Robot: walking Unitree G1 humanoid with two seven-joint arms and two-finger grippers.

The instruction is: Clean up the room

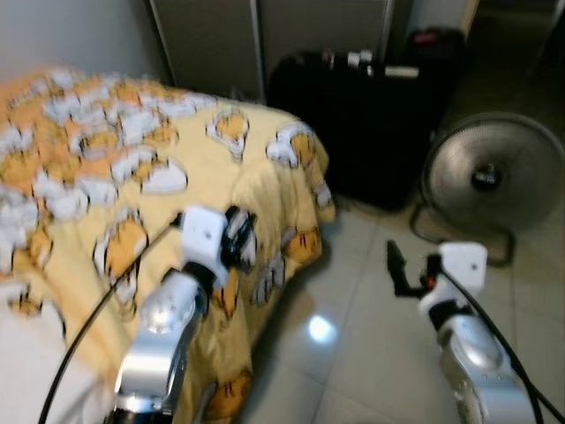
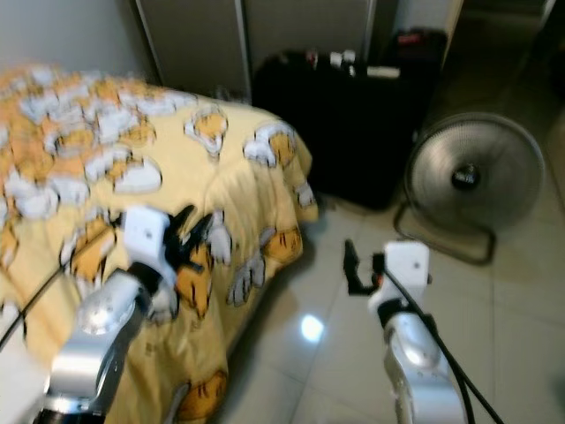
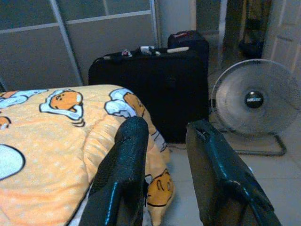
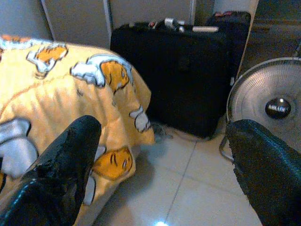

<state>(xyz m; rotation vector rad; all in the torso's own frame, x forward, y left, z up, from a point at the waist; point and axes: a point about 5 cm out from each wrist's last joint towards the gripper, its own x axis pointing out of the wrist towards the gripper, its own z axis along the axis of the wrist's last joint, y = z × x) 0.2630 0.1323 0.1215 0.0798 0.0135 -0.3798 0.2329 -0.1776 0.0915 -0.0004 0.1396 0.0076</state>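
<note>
My left gripper (image 3: 164, 155) is a little open and holds nothing, over the yellow cartoon-print blanket (image 1: 132, 168). My right gripper (image 4: 164, 155) is wide open, holding nothing, above the shiny tile floor (image 4: 188, 188). My wrist views show a door (image 3: 289, 28) behind the round grey fan (image 3: 254, 99).

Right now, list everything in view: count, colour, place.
bed cover: one, yellow with orange and white cartoon prints, draped over the bed on the robot's left, hanging toward the floor.
suitcase: one, black, standing against the wardrobe past the bed's corner; small items on top, too blurred to name.
bag: one, dark, behind the suitcase.
fan: one, grey round cage on a wire stand, on the floor to the right.
wardrobe doors: grey panels along the back wall.
floor: pale glossy tiles.
left pincer: black, open, raised over the bed's edge.
right pincer: black, open, above the tiles.
</note>
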